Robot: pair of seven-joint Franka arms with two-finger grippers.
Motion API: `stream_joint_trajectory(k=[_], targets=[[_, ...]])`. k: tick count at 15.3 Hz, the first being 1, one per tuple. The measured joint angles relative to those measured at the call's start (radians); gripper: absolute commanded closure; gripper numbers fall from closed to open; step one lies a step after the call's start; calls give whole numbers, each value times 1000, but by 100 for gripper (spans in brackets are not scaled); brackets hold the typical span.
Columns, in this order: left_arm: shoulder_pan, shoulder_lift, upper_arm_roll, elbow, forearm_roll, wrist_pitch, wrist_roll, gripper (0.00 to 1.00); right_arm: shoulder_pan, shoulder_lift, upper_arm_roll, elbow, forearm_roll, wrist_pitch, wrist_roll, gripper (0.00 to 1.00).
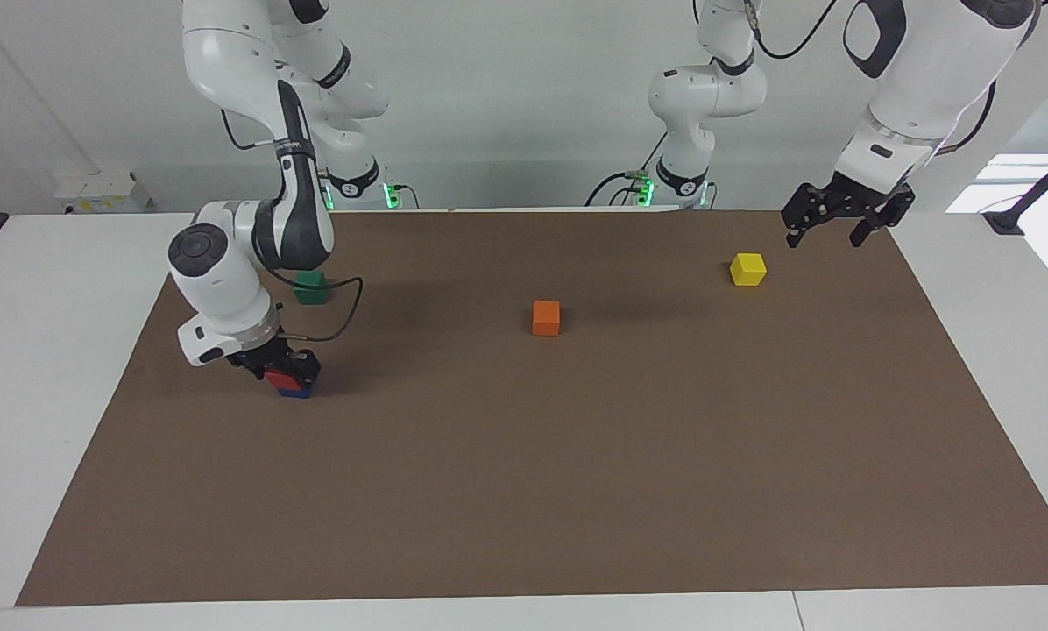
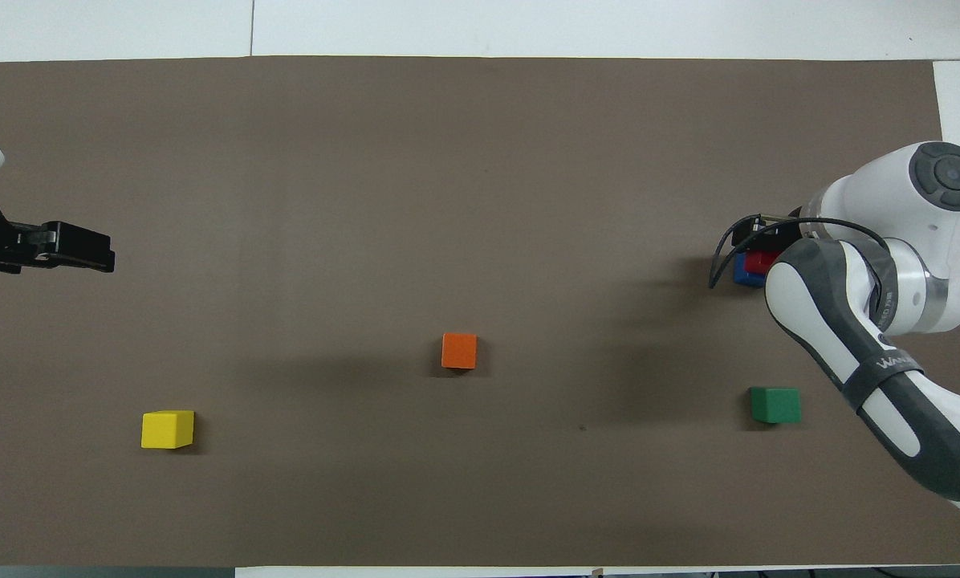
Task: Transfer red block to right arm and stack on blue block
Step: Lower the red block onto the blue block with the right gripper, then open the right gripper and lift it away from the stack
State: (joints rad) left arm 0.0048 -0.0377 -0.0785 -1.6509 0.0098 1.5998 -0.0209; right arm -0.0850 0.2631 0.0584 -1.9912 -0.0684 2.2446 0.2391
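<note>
Fingers of the right gripper (image 1: 284, 372) are down around the red block (image 1: 284, 379) on top of the blue block (image 1: 294, 393) near the right arm's end of the mat, while the left gripper (image 1: 844, 219), jaws spread, waits over the mat's corner at the robots' edge.

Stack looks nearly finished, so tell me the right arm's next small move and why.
Probably make sure the fingers are open and lift straight up. The right gripper is low at the red block, which already sits on the blue block with no gap visible between them. Whether the fingers have already let go cannot be told. The left gripper waits raised near the yellow block.
</note>
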Motion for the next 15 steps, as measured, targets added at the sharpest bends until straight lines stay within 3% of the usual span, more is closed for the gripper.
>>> stream_joint_trajectory(k=[8, 13, 15], targets=[[0, 0, 1, -1, -1, 1, -24, 0, -13, -9, -1, 54, 0, -29, 0, 0], [0, 0, 1, -3, -1, 0, -25, 0, -11, -48, 16, 252, 0, -281, -12, 0], [0, 0, 2, -3, -1, 0, -25, 0, -10, -88, 21, 284, 1, -343, -62, 0]])
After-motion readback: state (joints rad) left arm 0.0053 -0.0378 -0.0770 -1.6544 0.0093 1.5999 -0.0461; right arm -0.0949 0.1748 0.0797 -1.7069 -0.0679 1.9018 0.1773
